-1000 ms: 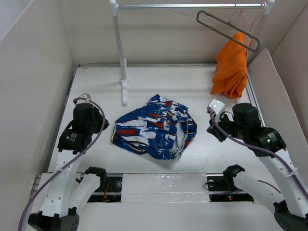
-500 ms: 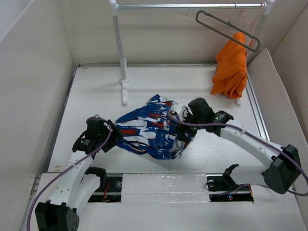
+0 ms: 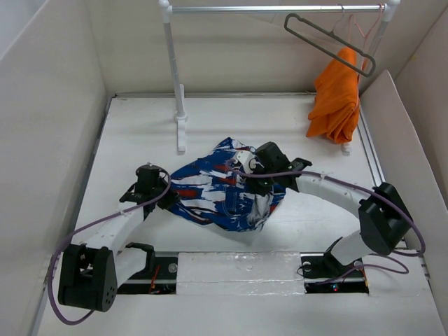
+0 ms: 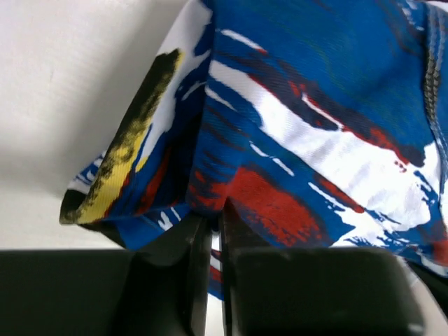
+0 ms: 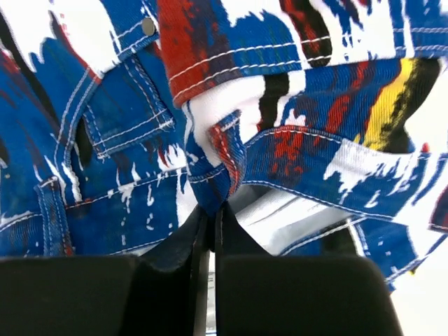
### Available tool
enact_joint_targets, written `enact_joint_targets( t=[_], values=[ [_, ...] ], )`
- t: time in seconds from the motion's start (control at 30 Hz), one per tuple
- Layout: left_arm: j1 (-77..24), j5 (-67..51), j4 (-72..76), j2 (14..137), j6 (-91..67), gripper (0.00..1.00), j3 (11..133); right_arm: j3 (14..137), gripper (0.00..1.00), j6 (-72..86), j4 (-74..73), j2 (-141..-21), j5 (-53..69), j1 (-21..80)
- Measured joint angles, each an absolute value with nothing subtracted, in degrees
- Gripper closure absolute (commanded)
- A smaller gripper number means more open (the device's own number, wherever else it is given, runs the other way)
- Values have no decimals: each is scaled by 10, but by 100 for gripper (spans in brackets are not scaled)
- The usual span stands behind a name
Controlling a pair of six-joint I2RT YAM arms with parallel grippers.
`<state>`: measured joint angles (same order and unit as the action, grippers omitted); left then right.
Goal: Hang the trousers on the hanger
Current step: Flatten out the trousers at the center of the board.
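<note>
- The left gripper (image 3: 165,199) is down at the table (image 3: 133,140), on the left edge of the crumpled pile. In its wrist view the two fingers (image 4: 199,241) are pressed nearly together, with a blue and red fold of cloth pinched between the tips.
- A white rack post (image 3: 174,70) stands on the table behind, well apart from the pile.
- The trousers (image 3: 210,199) lie bunched in a heap near the middle of the table, between the two arms, with a yellow and black hem (image 4: 129,150) showing at the left end.
- The right gripper (image 3: 248,180) reaches in over the heap's upper right part. Its jaws are closed on a stitched, raised fold (image 5: 225,157) of the trousers.
- The hanger (image 3: 325,36) hangs tilted from the rail (image 3: 273,8) at the far right, clear of the trousers and bare.
- Just below it, an orange garment (image 3: 336,94) hangs down to the table's back right corner.
</note>
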<state>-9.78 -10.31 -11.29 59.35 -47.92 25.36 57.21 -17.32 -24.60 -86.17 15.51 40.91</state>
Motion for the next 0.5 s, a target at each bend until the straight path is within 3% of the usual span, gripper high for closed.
enact_joint_targets(
  t=[0.27, 0.5],
  values=[
    [-101, -41, -140, 585, -471, 100, 344, 664, 100, -152, -319, -775, 76, 480],
    [-98, -8, -183, 531, -446, 100, 590, 926, 100, -133, -472, -700, 19, 589]
  ],
)
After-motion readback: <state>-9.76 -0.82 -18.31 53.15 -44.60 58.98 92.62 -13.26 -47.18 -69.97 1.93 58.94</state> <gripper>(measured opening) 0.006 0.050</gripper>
